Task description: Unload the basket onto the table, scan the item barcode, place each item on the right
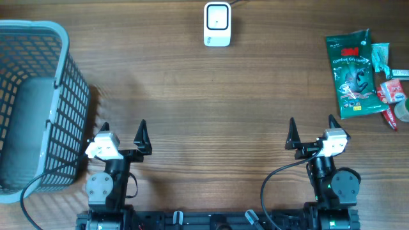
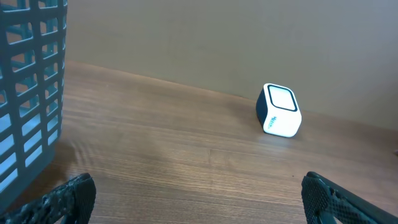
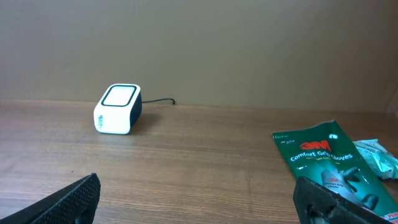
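A white barcode scanner (image 1: 217,24) with a dark window sits at the far middle of the table; it also shows in the left wrist view, scanner (image 2: 279,110), and the right wrist view, scanner (image 3: 117,109). A green glove packet (image 1: 351,74) lies at the far right among other small items (image 1: 391,91); the packet (image 3: 326,160) lies just ahead of my right fingers. My left gripper (image 1: 123,131) and right gripper (image 1: 311,127) rest near the front edge, both open and empty, well short of scanner and items.
A tall grey plastic basket (image 1: 39,102) stands at the left edge, close beside my left gripper; its lattice wall (image 2: 28,93) fills the left of the left wrist view. A cable runs from the scanner off the far edge.
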Available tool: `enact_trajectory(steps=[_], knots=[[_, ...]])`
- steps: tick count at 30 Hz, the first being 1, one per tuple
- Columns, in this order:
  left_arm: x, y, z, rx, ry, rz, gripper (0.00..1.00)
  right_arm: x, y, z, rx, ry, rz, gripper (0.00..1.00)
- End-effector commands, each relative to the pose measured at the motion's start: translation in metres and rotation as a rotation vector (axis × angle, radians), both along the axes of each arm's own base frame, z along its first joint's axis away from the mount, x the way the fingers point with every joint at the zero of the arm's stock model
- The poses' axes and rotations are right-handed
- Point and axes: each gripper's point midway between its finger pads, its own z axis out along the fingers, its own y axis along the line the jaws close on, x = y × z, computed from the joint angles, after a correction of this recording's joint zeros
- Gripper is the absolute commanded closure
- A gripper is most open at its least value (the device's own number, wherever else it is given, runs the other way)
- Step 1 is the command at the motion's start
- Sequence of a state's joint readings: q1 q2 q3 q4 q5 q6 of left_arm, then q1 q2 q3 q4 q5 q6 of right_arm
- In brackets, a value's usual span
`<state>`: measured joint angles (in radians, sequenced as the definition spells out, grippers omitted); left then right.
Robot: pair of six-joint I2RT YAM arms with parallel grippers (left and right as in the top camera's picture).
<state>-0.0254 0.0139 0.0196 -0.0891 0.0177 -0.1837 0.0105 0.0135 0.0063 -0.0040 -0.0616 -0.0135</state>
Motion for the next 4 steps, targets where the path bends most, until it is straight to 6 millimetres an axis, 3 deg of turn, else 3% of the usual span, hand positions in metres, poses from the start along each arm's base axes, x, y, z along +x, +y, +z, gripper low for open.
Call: enact_trajectory(steps=[1, 4], knots=[[-0.0001, -0.0021, -0.0017, 0.018, -0.001, -0.015, 0.00, -0.0002, -0.0035, 0.0026, -0.012, -0.013, -0.019, 0.00], [-0.0001, -0.0021, -0.0017, 0.018, -0.001, -0.015, 0.00, -0.0002, -0.0035, 0.0026, -0.011, -0.013, -0.019, 0.00]])
